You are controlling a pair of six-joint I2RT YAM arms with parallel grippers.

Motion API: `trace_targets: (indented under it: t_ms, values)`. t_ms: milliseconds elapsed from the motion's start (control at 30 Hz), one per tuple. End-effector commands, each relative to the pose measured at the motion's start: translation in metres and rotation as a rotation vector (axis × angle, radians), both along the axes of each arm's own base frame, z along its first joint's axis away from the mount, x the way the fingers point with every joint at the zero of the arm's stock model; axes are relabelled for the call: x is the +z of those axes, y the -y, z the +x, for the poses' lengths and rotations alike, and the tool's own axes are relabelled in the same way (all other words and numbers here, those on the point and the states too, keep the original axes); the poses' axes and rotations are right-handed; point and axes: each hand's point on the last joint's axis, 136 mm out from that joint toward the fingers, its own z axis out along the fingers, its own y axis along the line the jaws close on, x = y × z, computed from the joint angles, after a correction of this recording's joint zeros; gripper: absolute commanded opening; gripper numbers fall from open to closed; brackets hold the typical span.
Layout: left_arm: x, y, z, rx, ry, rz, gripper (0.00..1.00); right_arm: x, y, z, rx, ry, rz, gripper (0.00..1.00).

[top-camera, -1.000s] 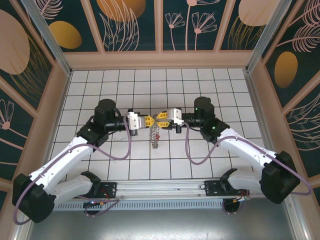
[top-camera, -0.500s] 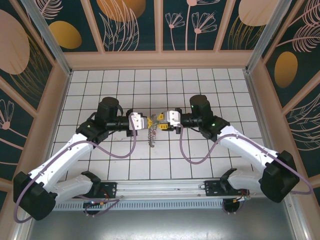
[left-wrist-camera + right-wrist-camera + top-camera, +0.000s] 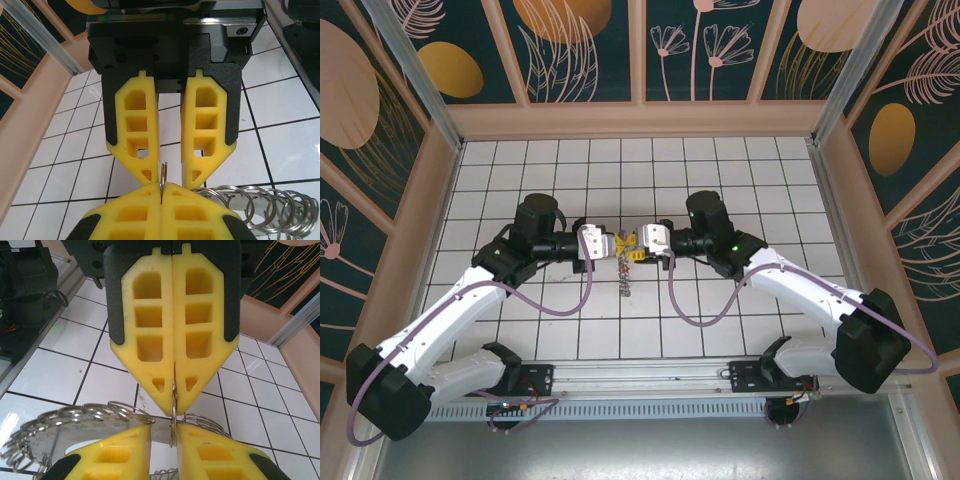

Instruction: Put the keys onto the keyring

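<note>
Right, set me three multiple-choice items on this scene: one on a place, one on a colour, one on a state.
1. Where do the left gripper and right gripper meet? A middle of the table B far left corner C by the bases
2. The fingers are: A red B yellow C blue
3. The left gripper is: A wide open B shut on nothing C shut on the keyring
Answers: 1A, they meet over central tiles; 2B, yellow in both wrist views; 3C, its closed tips pinch the ring's wire.

Mid table (image 3: 720, 330), left gripper (image 3: 617, 245) and right gripper (image 3: 633, 245) meet tip to tip; the keyring (image 3: 626, 275) extends from them toward the near edge.
</note>
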Motion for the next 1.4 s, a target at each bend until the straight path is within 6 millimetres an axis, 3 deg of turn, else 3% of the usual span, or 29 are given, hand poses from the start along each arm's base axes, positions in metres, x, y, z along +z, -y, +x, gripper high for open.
trace_targets:
  t_ms: [0,100,467,533,633,700,800,1233,1367]
  values:
    - [0.018,0.004,-0.001,-0.021,0.027,-0.034,0.00,0.020,-0.007,-0.002,0.021,0.032,0.047,0.20]
    - [0.018,0.004,-0.001,-0.019,0.026,-0.033,0.00,0.020,-0.007,-0.001,0.019,0.030,0.042,0.09]
    - [0.013,0.002,-0.002,-0.018,0.005,-0.003,0.00,0.017,-0.009,0.000,0.013,0.017,0.028,0.12]
    - [0.012,0.002,-0.002,-0.020,0.003,0.007,0.00,0.017,-0.009,-0.001,0.014,0.021,0.023,0.00]
    - [0.018,0.002,0.003,0.011,0.012,-0.025,0.00,0.014,-0.008,-0.004,0.027,0.029,0.028,0.00]
    - [0.025,0.002,0.003,0.026,0.023,-0.069,0.21,0.018,-0.007,-0.003,0.008,0.022,0.071,0.00]
    - [0.034,0.001,-0.001,0.038,0.044,-0.139,0.27,0.034,-0.005,-0.007,0.011,0.009,0.170,0.00]
    - [0.028,-0.007,-0.006,0.067,-0.029,-0.190,0.35,0.068,0.008,-0.017,0.080,-0.049,0.353,0.00]
    - [0.032,-0.005,-0.006,0.048,-0.035,-0.200,0.30,0.067,0.007,-0.019,0.098,-0.051,0.348,0.00]
